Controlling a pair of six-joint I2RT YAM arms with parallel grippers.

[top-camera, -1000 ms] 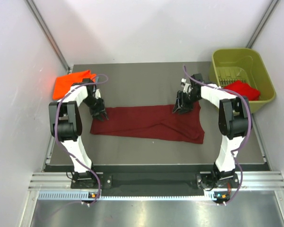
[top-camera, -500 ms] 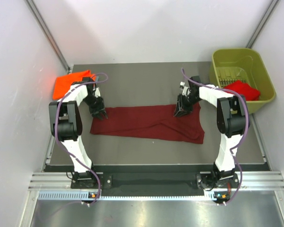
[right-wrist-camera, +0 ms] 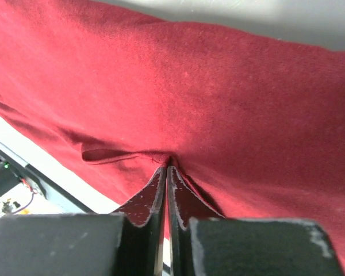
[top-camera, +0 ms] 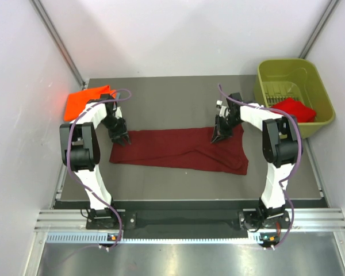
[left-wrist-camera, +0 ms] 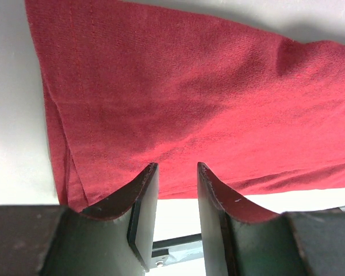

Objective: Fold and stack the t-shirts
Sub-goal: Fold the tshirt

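- Now, my right claw [right-wrist-camera: 167, 168] is closed tight. Its tips nip a small pucker of the maroon shirt [top-camera: 181, 150] well in from the far edge, toward the shirt's right end.
- My left claw [left-wrist-camera: 177, 167] stands partly parted at the shirt's left end. Its tips are at the edge of the cloth and bare table shows in the gap. It seems to hold nothing, though I cannot tell whether the tips press the fabric.
- The maroon shirt lies flat as a long band across the middle of the table [top-camera: 172, 98], stretched between my two claws.
- The orange shirt [top-camera: 83, 100] lies in a compact pile at the table's far left corner, just behind my left arm.
- The red shirt [top-camera: 296, 108] lies inside the green bin [top-camera: 287, 69] at the far right.
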